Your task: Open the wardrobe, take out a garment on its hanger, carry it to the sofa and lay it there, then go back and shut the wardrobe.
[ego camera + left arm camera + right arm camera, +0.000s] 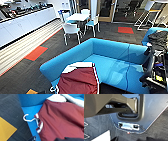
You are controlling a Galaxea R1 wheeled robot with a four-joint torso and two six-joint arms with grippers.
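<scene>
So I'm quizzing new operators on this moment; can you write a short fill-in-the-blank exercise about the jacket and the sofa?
1. The maroon jacket lies on the ____ sofa.
2. The hanger hook sticking out of the jacket's collar is ____ in colour.
3. The jacket's sleeves are ____.
4. Beyond the sofa, white chairs stand around a white ____.

Missing words: blue; white; white; table

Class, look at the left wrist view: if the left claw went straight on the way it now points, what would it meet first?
Most likely the maroon jacket lying on the blue sofa, close to its striped collar and the white hanger. Depth is unclear, so this is a judgement.
</scene>
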